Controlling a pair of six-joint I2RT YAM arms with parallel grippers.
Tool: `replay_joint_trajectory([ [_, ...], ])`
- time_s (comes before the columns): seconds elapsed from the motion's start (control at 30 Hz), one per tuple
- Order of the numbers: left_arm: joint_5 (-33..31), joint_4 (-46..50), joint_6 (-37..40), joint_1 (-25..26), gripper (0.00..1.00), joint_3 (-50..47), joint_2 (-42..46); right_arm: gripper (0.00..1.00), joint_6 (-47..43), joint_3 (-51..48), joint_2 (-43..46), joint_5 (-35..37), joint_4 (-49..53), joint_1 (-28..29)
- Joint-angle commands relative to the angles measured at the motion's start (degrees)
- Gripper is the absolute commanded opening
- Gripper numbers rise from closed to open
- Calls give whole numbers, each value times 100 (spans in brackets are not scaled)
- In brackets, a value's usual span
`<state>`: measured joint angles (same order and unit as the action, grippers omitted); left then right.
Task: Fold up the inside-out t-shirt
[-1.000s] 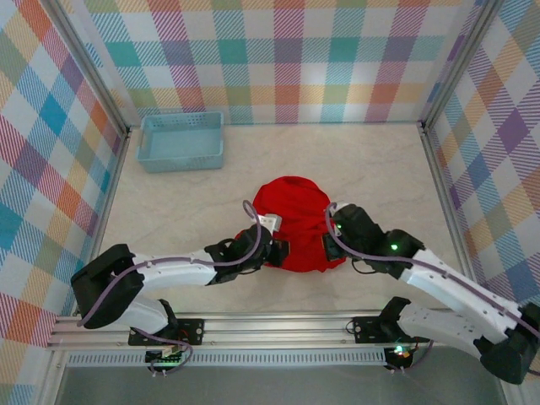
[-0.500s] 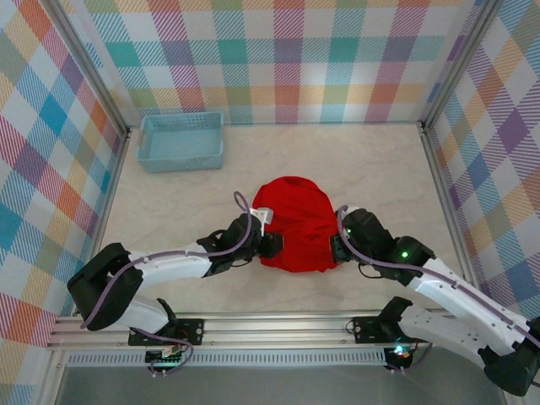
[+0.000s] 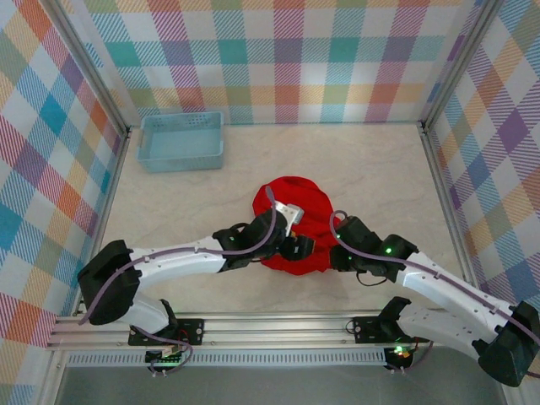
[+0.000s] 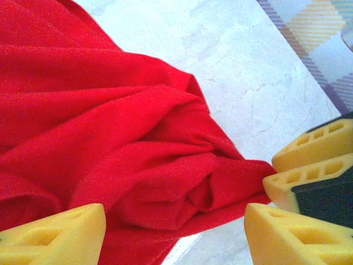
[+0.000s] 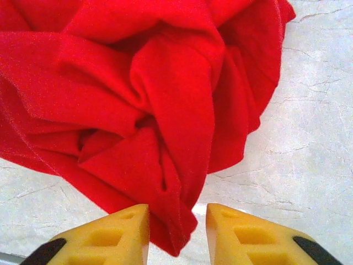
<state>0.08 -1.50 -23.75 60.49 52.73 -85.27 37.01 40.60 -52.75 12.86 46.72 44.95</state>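
The inside-out t-shirt (image 3: 291, 211) is a plain red cloth, bunched into a rumpled heap at the table's middle. My left gripper (image 3: 297, 247) sits at the heap's near edge. In the left wrist view this gripper (image 4: 174, 237) stands wide open, and folds of the t-shirt (image 4: 110, 138) lie loose between its yellow fingers (image 4: 55, 234). My right gripper (image 3: 338, 255) is at the heap's near right corner, close beside the left one. In the right wrist view it (image 5: 177, 232) is open, with a hanging corner of the t-shirt (image 5: 165, 110) between its fingers (image 5: 248, 234), apart from the right one.
A light-blue plastic basket (image 3: 181, 141) stands at the back left by the wall. Checked walls and metal rails (image 3: 434, 169) close in the pale marble table (image 3: 380, 169). The right gripper's yellow fingers (image 4: 314, 146) show at the right of the left wrist view.
Both grippers went from shut to open and let go of the shirt. The left gripper moved right along the shirt's near edge, toward the right gripper. The cloth stayed in much the same heap.
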Motion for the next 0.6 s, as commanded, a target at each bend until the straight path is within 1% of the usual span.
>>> replay_joint_trajectory([
  [0.0,-130,369,333,220,68,369,-465,35,200,-32,59,59,-72,-92],
  [0.1,-247,500,325,310,68,656,-846,36,275,-136,-34,-25,-325,-192],
  [0.17,-439,589,245,314,67,833,-1084,35,294,-232,-89,-143,-583,-241],
  [0.2,-499,606,222,314,66,897,-1187,34,291,-274,-119,-212,-703,-247],
  [0.23,-561,632,181,314,63,968,-1258,32,298,-290,-158,-258,-783,-249],
  [0.33,-1030,896,-3,312,46,1167,-1481,21,281,-322,-237,-282,-867,-249],
  [0.4,-1232,911,-101,293,36,1169,-1551,13,280,-340,-231,-178,-768,-250],
  [0.43,-1317,963,-173,268,29,1182,-1564,10,289,-363,-201,-129,-692,-250],
  [0.5,-1415,1011,-280,202,21,1142,-1571,6,307,-426,-73,-91,-578,-250],
  [0.57,-1512,962,-390,111,13,1018,-1507,4,356,-526,114,-100,-472,-249],
])
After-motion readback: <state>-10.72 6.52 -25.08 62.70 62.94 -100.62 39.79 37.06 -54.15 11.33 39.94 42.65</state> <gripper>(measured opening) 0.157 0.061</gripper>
